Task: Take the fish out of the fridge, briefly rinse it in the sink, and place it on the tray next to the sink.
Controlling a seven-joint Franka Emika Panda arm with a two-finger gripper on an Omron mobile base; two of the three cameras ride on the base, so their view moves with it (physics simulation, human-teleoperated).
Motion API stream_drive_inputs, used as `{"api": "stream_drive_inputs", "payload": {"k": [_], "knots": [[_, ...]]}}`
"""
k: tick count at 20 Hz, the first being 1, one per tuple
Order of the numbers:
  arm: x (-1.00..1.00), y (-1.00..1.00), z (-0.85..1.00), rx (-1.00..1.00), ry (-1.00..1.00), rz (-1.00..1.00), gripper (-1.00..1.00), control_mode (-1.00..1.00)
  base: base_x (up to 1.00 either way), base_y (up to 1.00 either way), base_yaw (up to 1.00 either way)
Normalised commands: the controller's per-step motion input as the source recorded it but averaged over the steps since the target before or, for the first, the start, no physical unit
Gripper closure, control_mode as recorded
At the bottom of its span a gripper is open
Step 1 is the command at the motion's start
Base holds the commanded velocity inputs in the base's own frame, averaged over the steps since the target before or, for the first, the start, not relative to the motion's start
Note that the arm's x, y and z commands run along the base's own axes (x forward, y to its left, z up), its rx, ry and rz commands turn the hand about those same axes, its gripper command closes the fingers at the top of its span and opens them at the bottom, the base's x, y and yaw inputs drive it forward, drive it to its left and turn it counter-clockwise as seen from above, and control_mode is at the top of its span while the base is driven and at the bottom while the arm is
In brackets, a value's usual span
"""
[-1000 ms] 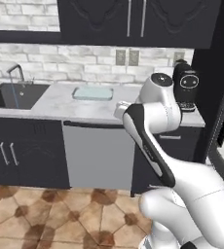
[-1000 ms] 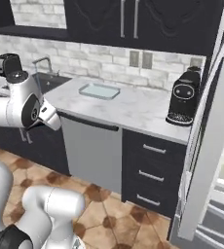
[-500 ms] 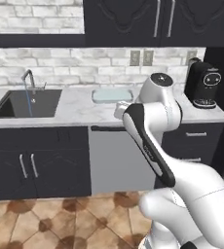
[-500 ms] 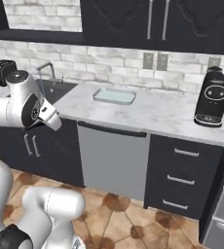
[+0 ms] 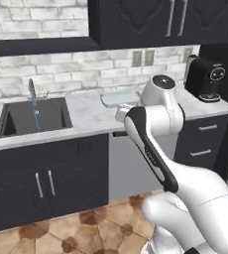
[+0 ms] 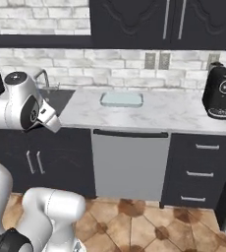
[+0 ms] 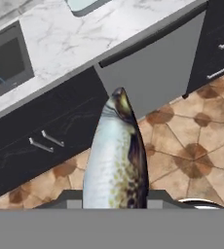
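Left base view: we see the sink (image 5: pixel 34 116) sunk in the marble table (image 5: pixel 93 116), faucet (image 5: pixel 32 92) behind it, tray (image 5: pixel 119 97) right of it, partly behind the arm; coffee machine (image 5: pixel 205 79) far right.

Right base view: tray (image 6: pixel 121 100) sits on the table (image 6: pixel 174 115) above the dishwasher (image 6: pixel 129 165).

Hand view: the hand (image 7: pixel 115 197) pinches the fish (image 7: pixel 116 160) (pale belly showing), held over the floor (image 7: pixel 192 151) before the cabinets; sink (image 7: pixel 4 61) upper left.

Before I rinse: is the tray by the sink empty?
Empty. The tray shows only its pale glassy bottom; the fish is in the gripper.
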Motion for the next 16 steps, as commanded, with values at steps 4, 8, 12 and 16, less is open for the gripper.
{"api": "stream_drive_inputs", "payload": {"k": [4, 8, 12, 16], "knots": [[0.00, 0.00, 0.00, 0.00, 0.00, 0.00, 1.00, 1.00, 0.29, 1.00, -0.36], [0.00, 0.00, 0.00, 0.00, 0.00, 0.00, 1.00, 1.00, 0.52, 0.95, -0.27], [0.00, 0.00, 0.00, 0.00, 0.00, 0.00, 1.00, 1.00, 0.84, 0.39, 0.01], [0.00, 0.00, 0.00, 0.00, 0.00, 0.00, 1.00, 1.00, 0.88, 0.08, 0.13]]}}
